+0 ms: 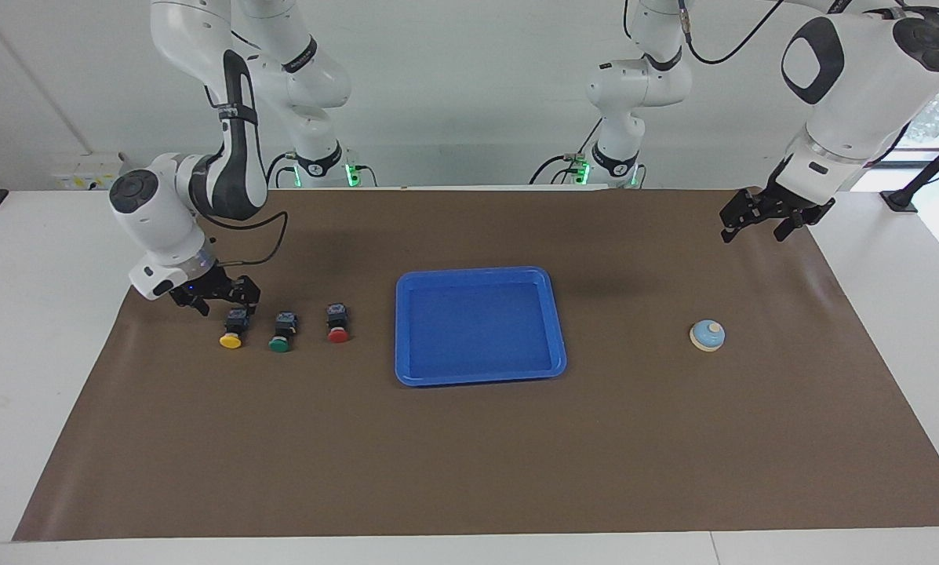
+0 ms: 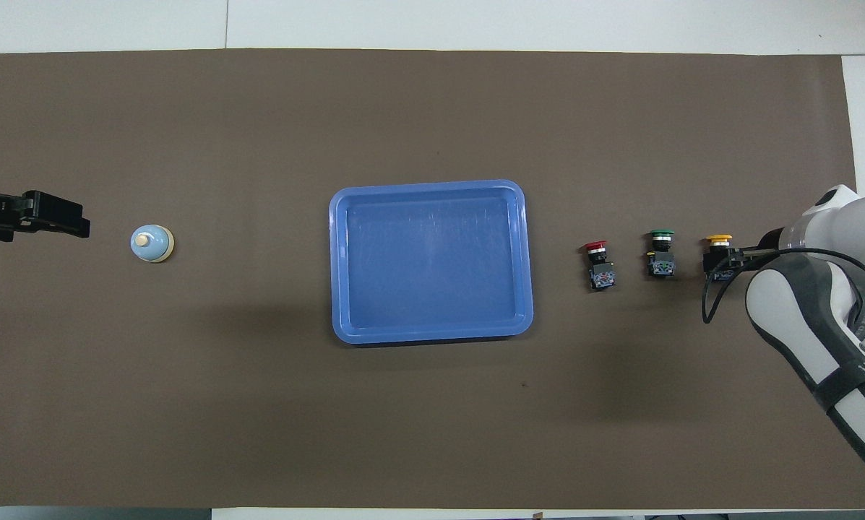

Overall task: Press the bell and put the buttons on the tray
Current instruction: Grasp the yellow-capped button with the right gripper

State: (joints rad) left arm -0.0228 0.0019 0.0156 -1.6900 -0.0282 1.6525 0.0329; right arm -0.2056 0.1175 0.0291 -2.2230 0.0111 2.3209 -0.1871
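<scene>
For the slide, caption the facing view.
Right gripper open beside the yellow button; left gripper waits open above the mat; blue tray empty.

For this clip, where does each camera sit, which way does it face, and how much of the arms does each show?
Facing view: high across the table, looking at the robots; both arms show in part, cut off at the top, right hand by the yellow button, left hand waiting.
Overhead view: above the robots' end, looking steeply down; only the left hand and right forearm show.
Shared: tray, bell, all three buttons, mirrored.
</scene>
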